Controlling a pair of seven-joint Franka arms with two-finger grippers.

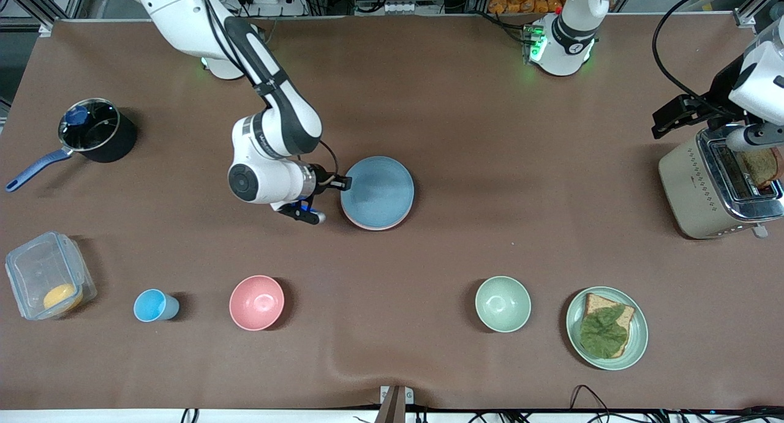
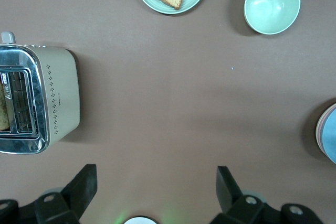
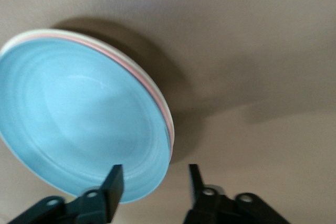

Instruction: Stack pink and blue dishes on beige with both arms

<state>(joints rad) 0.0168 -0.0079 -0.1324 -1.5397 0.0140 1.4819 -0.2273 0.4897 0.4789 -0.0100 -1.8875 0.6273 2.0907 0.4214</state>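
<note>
The light blue plate (image 1: 378,190) lies on top of a stack in the middle of the table. Under it the pink plate shows as a thin rim (image 3: 154,92), and the beige plate as a cream edge (image 3: 37,32) at the bottom. My right gripper (image 1: 326,198) is open at the stack's edge toward the right arm's end. In the right wrist view the gripper (image 3: 154,174) has one finger over the blue plate (image 3: 79,114) and the other over bare table. My left gripper (image 2: 156,174) is open and empty, high beside the toaster (image 2: 37,100).
A toaster (image 1: 704,187) holding toast stands at the left arm's end. Near the front camera are a mint plate (image 1: 637,343) with bread and lettuce, a mint bowl (image 1: 503,303), a pink bowl (image 1: 256,302), a blue cup (image 1: 153,305) and a clear container (image 1: 46,276). A black pot (image 1: 98,132) is farther back.
</note>
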